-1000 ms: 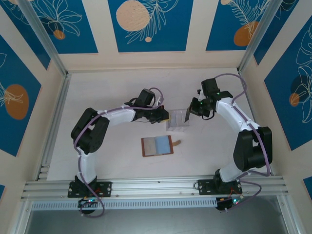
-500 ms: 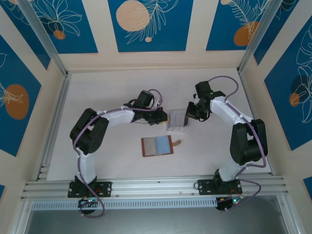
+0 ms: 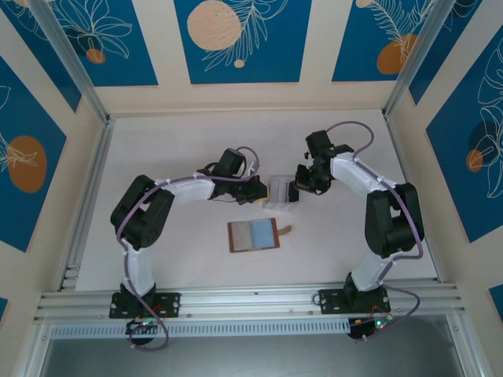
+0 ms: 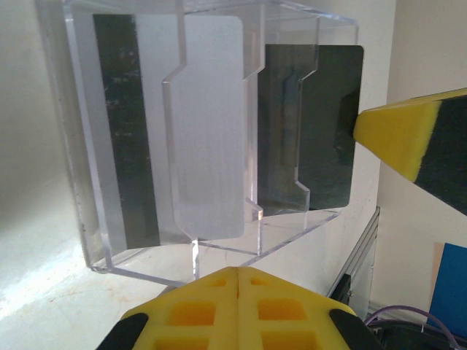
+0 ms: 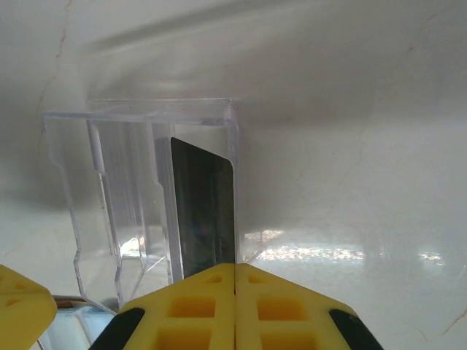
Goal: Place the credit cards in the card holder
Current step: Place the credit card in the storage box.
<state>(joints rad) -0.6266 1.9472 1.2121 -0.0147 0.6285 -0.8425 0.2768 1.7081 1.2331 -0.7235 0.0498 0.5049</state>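
From above we take in the whole layout. The card holder (image 3: 253,235) lies open and flat on the white table (image 3: 173,141) with its snap tab (image 3: 286,229) sticking out to the right. It is nearer the arm bases than the clear tray (image 3: 281,192) and apart from it. The left gripper (image 3: 257,191) sits just beside the tray's left side and the right gripper (image 3: 299,186) is at its right side, so the tray stands between them. From that height we cannot tell the cards apart.

The wrist cameras supply the detail. In the left wrist view we look through the tray's clear wall (image 4: 73,182) and stepped dividers and count two cards on edge: a grey card (image 4: 211,109) with a dark stripe, and a black card (image 4: 325,124) in the slot next to it. The left gripper (image 4: 239,292) has its yellow fingers pressed together with nothing between them, just beside the tray's base. Whether they touch it we cannot tell. A yellow fingertip (image 4: 398,135) of the right arm meets the black card's outer edge.

In the right wrist view the right gripper (image 5: 235,292) is closed to a thin seam. The black card (image 5: 204,211) runs straight down into that seam — pinched edge-on — while it stands in the end slot of the tray (image 5: 109,189).

Our count: one tray, one card holder, two cards, two arms — both cards at the tray.
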